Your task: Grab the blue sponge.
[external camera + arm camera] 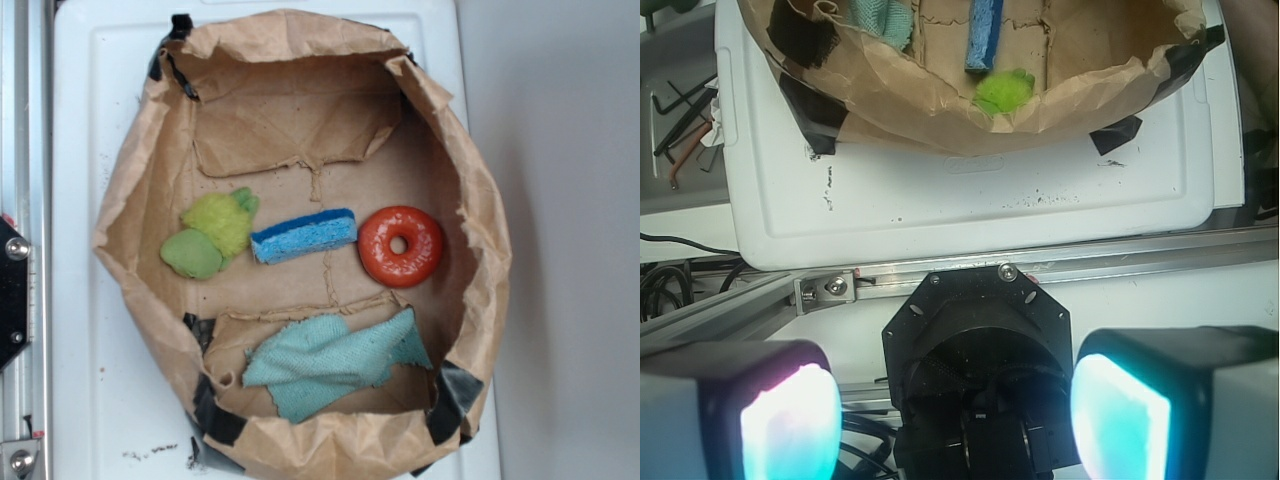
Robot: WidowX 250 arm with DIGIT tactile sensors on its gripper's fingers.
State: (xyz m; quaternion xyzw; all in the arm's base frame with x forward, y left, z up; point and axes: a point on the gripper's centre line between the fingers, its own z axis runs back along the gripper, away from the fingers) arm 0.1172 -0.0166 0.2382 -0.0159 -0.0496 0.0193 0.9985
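Black end effector (955, 415) with glowing cyan-lit fingers (788, 425)

No writing, label, brand or number can be read on anything in either the exterior or the wrist view.

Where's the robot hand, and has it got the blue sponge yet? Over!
End effector open, empty, outside the paper bag. Blue sponge untouched on bag floor, between green plush and red ring. Nothing on top of it.
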